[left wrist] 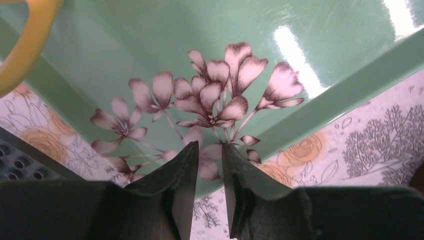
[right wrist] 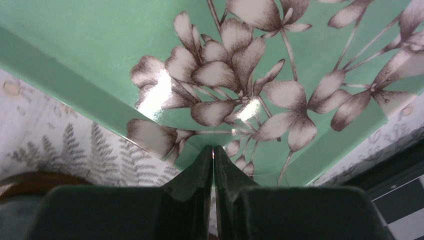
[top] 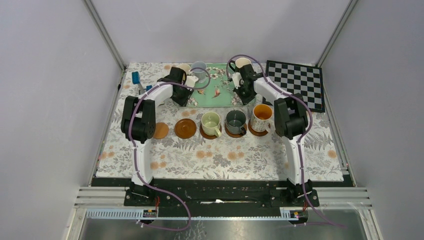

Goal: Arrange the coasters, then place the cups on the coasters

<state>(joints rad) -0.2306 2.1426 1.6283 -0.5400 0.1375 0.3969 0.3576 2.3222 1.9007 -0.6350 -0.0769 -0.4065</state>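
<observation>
Cloth [top: 225, 157] printed with ferns and roses covers the worktop [top: 320, 165]. Plain grey walls [top: 45, 100] close it in on three sides, with metal posts [top: 106, 34] running up the back corners and aluminium rails [top: 100, 197] along the near edge.

Across the middle runs the line of coasters [top: 185, 128]. Two on the left lie bare. The next three carry a pale green mug [top: 210, 121], a dark green mug [top: 235, 120] and a floral mug [top: 262, 115] with an orange inside.

Behind them sits the green floral tray [top: 212, 100], with a pale blue cup [top: 199, 69] on its far part. A black-and-white checkerboard [top: 295, 82] lies at the far right and a small blue object [top: 135, 77] at the far left.

Both arms reach out over that tray. The left pincer [left wrist: 210, 147] hangs above the tray's corner, its tips a narrow gap apart with nothing between them. A yellow handle [left wrist: 27, 45] curls in at the upper left of its wrist view. The right pincer [right wrist: 213, 149] is pressed tight together, empty, over the tray's painted blossoms near the rim.
</observation>
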